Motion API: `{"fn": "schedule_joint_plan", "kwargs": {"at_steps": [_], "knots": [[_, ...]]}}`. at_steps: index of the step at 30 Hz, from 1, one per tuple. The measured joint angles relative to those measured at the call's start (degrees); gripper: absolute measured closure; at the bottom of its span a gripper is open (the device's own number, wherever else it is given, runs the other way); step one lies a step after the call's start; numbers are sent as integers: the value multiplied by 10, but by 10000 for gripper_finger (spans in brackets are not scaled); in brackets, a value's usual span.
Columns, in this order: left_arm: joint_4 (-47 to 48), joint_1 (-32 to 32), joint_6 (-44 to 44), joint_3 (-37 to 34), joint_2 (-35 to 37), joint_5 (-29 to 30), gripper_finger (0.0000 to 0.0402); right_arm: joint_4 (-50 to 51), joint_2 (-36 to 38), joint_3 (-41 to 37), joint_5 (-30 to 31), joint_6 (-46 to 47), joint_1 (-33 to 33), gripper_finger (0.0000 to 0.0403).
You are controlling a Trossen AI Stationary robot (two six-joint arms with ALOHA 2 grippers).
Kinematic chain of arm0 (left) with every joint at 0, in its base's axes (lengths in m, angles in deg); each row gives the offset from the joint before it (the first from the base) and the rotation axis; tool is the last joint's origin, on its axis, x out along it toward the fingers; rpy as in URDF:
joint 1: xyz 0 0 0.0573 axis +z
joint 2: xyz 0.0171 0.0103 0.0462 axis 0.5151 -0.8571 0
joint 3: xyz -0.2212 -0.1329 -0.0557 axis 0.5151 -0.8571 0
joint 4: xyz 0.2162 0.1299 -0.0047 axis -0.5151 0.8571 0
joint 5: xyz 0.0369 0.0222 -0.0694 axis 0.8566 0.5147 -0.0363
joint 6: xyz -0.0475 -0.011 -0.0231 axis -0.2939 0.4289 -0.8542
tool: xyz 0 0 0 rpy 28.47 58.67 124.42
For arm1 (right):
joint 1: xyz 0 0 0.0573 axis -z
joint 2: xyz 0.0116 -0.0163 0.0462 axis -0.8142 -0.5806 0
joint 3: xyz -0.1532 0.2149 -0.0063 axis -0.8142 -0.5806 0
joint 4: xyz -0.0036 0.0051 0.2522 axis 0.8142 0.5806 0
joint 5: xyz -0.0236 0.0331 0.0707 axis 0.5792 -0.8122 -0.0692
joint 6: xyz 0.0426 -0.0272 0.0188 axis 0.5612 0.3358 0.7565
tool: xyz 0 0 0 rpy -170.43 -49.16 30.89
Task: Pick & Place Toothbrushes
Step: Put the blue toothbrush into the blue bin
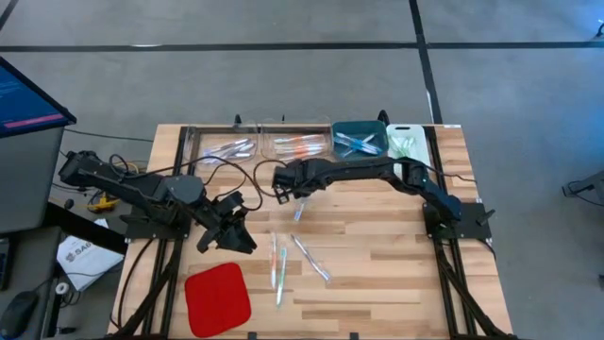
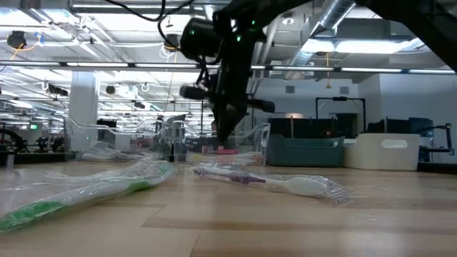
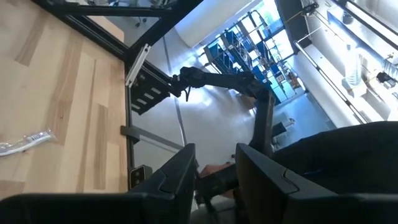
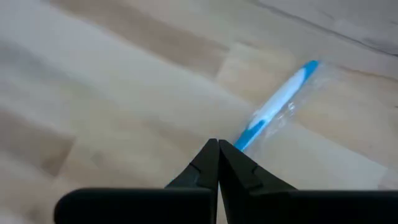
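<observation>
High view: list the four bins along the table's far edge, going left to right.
Clear bin with whitish toothbrushes → clear bin with orange toothbrushes → teal bin with blue toothbrushes → white bin with green toothbrushes.

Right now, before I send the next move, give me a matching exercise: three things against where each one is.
Things:
1. red pad
2. teal bin
3. blue toothbrush

Places:
A. pinched in the shut right gripper
B. in the row of bins
C. lower-left corner of the table in the high view

Pairs: 1-C, 2-B, 3-A
</observation>
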Motion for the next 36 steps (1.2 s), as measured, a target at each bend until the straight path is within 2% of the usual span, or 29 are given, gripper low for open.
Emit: {"fn": "schedule_joint_plan", "kwargs": {"at_steps": [6, 9, 15, 24, 36], "knots": [[1, 0, -11, 0, 0, 0, 293, -61, -31, 0, -38, 16, 37, 403], [1, -4, -15, 0, 0, 1, 293, -49, -35, -2, -45, 24, 49, 403], [2, -11, -26, 0, 0, 0, 293, -21, -34, -1, -15, 33, 60, 403], [2, -10, -26, 0, 4, 6, 293, 18, -34, -1, -18, 14, 60, 403], [2, -10, -26, 0, 4, 33, 293, 83, -31, -19, -71, 7, 47, 403]]}}
